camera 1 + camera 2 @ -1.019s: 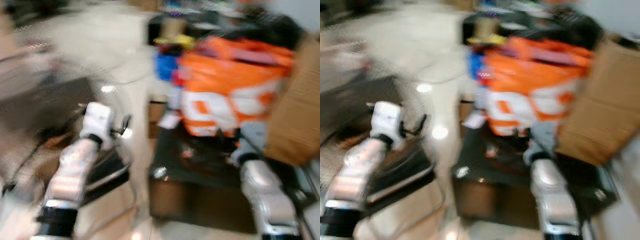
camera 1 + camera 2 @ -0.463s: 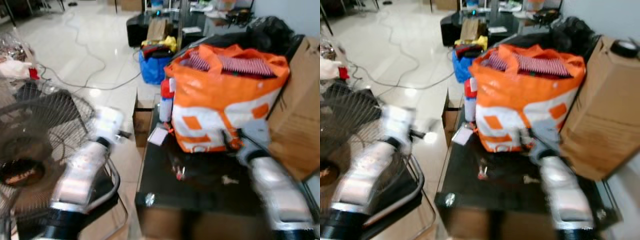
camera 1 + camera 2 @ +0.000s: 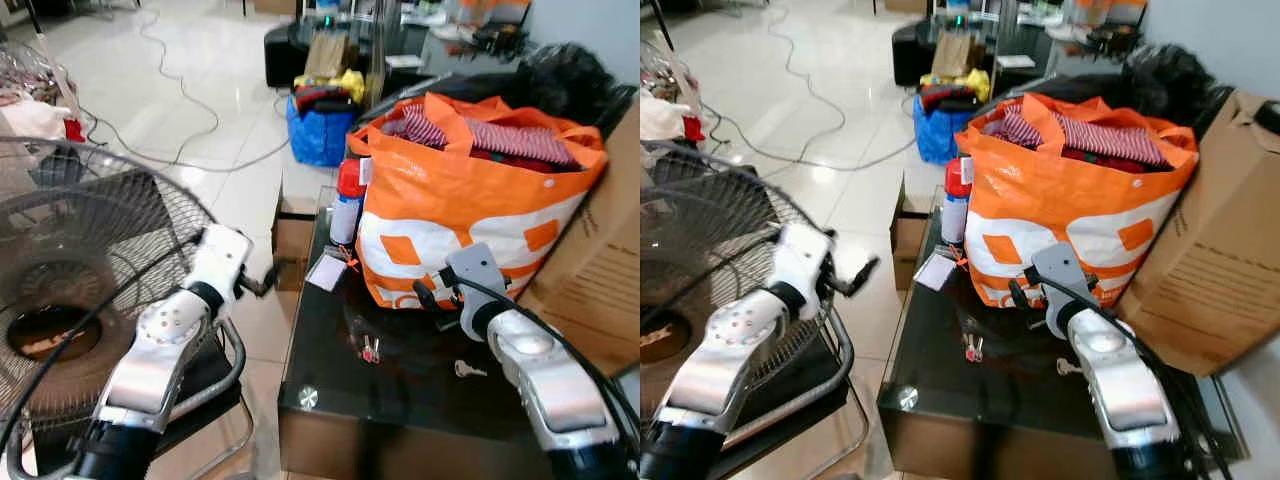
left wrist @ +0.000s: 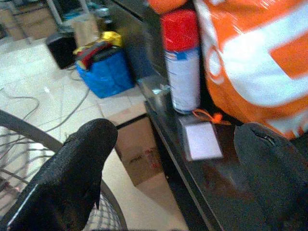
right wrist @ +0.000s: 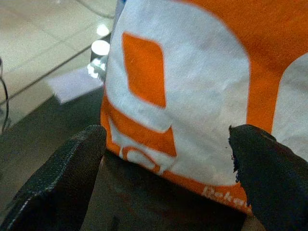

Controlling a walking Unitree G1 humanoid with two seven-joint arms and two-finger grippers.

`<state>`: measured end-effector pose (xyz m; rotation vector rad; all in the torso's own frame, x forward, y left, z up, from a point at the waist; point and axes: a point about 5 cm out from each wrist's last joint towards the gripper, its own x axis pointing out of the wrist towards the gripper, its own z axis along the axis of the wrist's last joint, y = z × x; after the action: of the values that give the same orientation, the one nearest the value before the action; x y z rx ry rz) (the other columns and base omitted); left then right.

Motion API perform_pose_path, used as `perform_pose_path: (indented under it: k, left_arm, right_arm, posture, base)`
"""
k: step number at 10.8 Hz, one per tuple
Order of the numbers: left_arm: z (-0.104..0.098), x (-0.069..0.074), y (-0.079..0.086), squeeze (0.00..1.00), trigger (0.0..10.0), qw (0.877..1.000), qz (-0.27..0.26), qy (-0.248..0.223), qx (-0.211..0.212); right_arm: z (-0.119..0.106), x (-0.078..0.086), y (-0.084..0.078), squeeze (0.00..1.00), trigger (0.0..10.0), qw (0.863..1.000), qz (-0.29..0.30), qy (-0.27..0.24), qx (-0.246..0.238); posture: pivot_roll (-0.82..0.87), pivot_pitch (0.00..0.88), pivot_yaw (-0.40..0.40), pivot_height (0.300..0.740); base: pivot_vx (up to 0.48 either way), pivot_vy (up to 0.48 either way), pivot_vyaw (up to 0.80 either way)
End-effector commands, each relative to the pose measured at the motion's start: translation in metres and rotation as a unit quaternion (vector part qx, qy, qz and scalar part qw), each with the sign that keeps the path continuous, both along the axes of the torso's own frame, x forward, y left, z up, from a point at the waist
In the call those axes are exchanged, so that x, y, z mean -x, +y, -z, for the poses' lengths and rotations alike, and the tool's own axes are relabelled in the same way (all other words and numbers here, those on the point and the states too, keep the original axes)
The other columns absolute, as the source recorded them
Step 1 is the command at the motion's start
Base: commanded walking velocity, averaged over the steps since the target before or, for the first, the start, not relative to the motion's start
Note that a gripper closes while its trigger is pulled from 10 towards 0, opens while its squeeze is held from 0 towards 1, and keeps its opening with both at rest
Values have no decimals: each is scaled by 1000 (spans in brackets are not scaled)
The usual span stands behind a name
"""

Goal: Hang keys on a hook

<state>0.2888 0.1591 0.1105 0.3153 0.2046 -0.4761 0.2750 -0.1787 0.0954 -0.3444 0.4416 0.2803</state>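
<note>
A small bunch of keys with a red tag [image 3: 368, 348] lies on the black glass table [image 3: 400, 400]. A second small silvery key [image 3: 467, 370] lies further right on the same top. My left gripper [image 3: 262, 283] hangs open over the floor, just left of the table's edge. In its wrist view the left gripper [image 4: 175, 139] has its fingers spread wide. My right gripper [image 3: 430, 293] is open above the table, close to the front of the orange bag [image 3: 470, 200]. The right wrist view has the gripper [image 5: 168, 144] facing the bag [image 5: 192, 96] with nothing between the fingers.
A red-capped spray can [image 3: 346, 200] and a white tag [image 3: 327, 272] sit on the table's far left. A large fan [image 3: 70, 290] stands at my left. A cardboard box [image 3: 1220, 260] leans at the right. A blue bag [image 3: 318, 135], a small carton [image 3: 293, 235] and cables lie on the floor.
The whole picture has shifted and sharpened as the camera moved. The table and orange bag now sit more central. Both arms stay raised in front.
</note>
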Motion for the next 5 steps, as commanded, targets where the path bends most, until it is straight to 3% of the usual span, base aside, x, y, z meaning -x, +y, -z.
perform_pose_path:
  k: [1,3,5]
  left_arm:
    - [6,-1,-6,0,10000,999,38,21,-21]
    - [23,7,-10,0,10000,991,90,80,-52]
    - [33,20,-18,0,10000,983,135,106,-60]
  right_arm:
    - [2,-4,5,0,10000,999,-31,14,9]
    - [17,-7,25,0,10000,991,-124,55,19]
    - [43,-12,44,0,10000,979,-177,99,32]
  posture:
    - [-79,0,-58,740]
    - [-83,0,-80,740]
    - [-100,0,-80,740]
  base:
    - [0,0,0]
    - [0,0,0]
    - [0,0,0]
